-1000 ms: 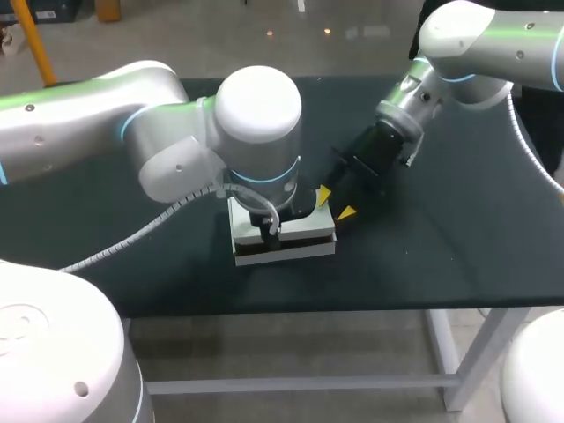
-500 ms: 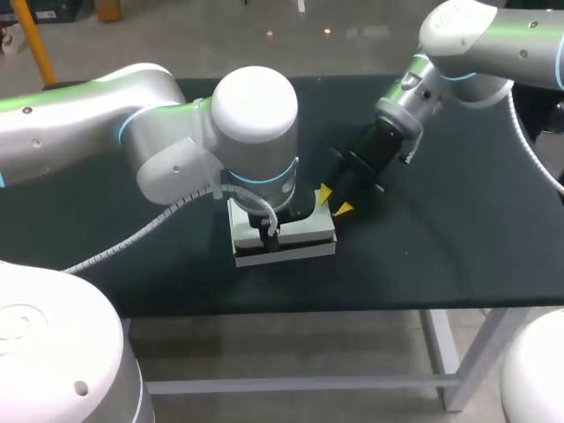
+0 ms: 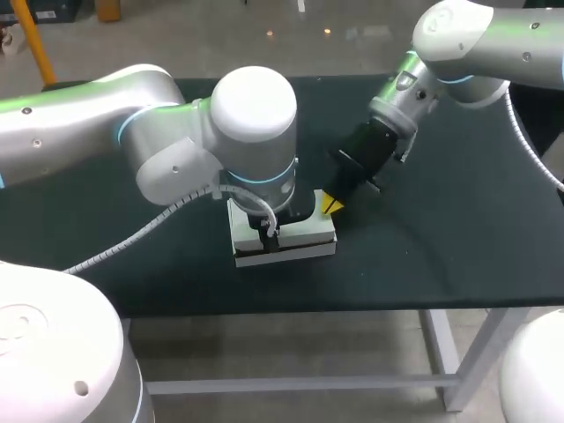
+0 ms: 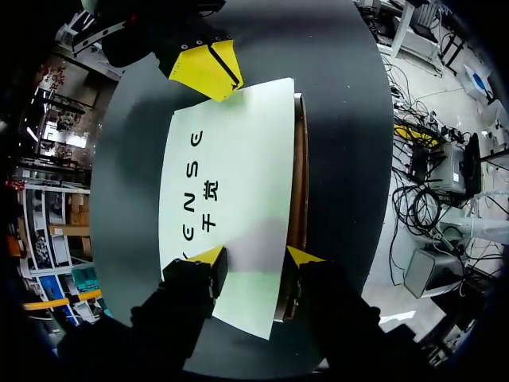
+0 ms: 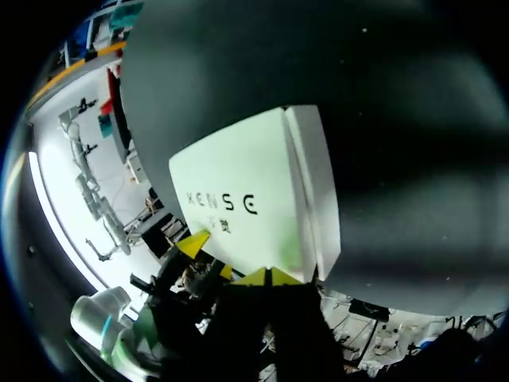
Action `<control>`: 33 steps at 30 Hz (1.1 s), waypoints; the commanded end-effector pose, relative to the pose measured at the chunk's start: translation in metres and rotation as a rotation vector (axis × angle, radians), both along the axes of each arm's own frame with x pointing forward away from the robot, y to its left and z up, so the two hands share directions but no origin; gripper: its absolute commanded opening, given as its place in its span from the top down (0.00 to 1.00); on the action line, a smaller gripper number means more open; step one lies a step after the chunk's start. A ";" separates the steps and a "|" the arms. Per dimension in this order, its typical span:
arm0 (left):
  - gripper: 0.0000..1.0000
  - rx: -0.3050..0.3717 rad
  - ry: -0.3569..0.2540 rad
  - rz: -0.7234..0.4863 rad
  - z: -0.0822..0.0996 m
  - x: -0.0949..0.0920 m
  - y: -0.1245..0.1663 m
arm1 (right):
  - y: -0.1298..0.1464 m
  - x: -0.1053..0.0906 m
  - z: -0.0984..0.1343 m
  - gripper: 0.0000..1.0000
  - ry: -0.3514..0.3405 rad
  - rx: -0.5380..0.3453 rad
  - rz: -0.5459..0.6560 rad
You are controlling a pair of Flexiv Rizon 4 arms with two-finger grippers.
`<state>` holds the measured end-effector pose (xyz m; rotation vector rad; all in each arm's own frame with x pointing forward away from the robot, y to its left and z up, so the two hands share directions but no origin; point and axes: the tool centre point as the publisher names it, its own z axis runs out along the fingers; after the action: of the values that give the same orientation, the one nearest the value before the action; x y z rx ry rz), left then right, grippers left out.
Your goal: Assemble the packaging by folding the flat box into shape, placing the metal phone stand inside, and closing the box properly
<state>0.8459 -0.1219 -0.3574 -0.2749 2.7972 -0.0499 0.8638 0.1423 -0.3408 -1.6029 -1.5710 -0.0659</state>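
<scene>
On the dark table [image 3: 441, 247] sits the white box [image 3: 308, 236], close to the front edge. Its printed lid lies down almost flat, with a brown strip of inner wall showing along one side. The left gripper [image 4: 257, 256] is right over it, fingers spread, one tip on the lid, the other at the brown side. The right gripper [image 3: 330, 204] — tips pinched together, holding nothing — touches a corner of the lid.

place: robotics lab | evidence: white left arm [image 3: 88, 132], white right arm [image 3: 493, 44], dark metal-legged table [image 3: 458, 229]
</scene>
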 end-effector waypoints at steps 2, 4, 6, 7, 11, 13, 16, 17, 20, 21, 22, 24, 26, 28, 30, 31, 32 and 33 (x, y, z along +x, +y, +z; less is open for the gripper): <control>0.51 0.000 -0.001 -0.001 -0.002 -0.002 0.000 | 0.003 -0.011 0.002 1.00 -0.050 -0.017 0.000; 0.51 0.001 0.000 -0.002 -0.002 -0.002 -0.001 | 0.003 -0.013 0.001 1.00 -0.074 -0.022 0.001; 0.51 0.002 0.002 -0.002 -0.002 -0.002 -0.001 | 0.002 -0.016 0.000 1.00 -0.099 -0.026 -0.002; 0.51 0.002 0.003 -0.002 -0.002 -0.002 -0.001 | 0.002 -0.017 0.000 1.00 -0.108 -0.027 -0.002; 0.52 0.002 0.005 -0.002 -0.003 -0.002 -0.001 | -0.002 -0.020 -0.001 1.00 -0.133 -0.016 0.001; 0.51 0.002 0.006 -0.001 -0.003 -0.002 -0.001 | -0.002 -0.021 -0.002 1.00 -0.143 -0.013 0.005; 0.51 0.002 0.007 -0.001 -0.003 -0.002 -0.001 | -0.002 -0.023 -0.004 1.00 -0.154 -0.015 0.007; 0.51 0.002 0.007 -0.001 -0.003 -0.003 -0.001 | -0.003 -0.024 -0.005 1.00 -0.156 -0.015 0.008; 0.51 0.003 0.008 -0.002 -0.003 -0.003 -0.001 | -0.004 -0.025 -0.009 1.00 -0.159 -0.017 0.007; 0.51 0.003 0.008 -0.002 -0.003 -0.003 -0.001 | -0.004 -0.026 -0.010 1.00 -0.159 -0.017 0.008; 0.51 0.003 0.008 -0.003 -0.003 -0.003 -0.001 | -0.004 -0.026 -0.010 1.00 -0.160 -0.017 0.009; 0.51 0.002 0.008 -0.003 -0.003 -0.003 -0.001 | -0.004 -0.026 -0.011 1.00 -0.160 -0.018 0.010; 0.51 0.002 0.008 -0.003 -0.003 -0.004 -0.001 | -0.004 -0.026 -0.012 1.00 -0.162 -0.019 0.011; 0.51 0.002 0.009 -0.004 -0.003 -0.004 -0.001 | -0.003 -0.026 -0.013 1.00 -0.162 -0.021 0.012; 0.51 0.001 0.009 -0.005 -0.003 -0.004 -0.001 | -0.003 -0.026 -0.014 1.00 -0.162 -0.023 0.012; 0.51 0.001 0.010 -0.005 -0.003 -0.005 -0.001 | -0.004 -0.025 -0.014 1.00 -0.161 -0.024 0.012; 0.51 0.000 0.010 -0.005 -0.003 -0.005 -0.001 | -0.004 -0.025 -0.015 1.00 -0.160 -0.023 0.011; 0.51 0.000 0.010 -0.006 -0.003 -0.005 -0.001 | -0.004 -0.024 -0.015 1.00 -0.160 -0.023 0.010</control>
<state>0.8423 -0.1228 -0.3590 -0.2674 2.8111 -0.0519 0.8383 0.1384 -0.3548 -1.6423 -1.7081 -0.1779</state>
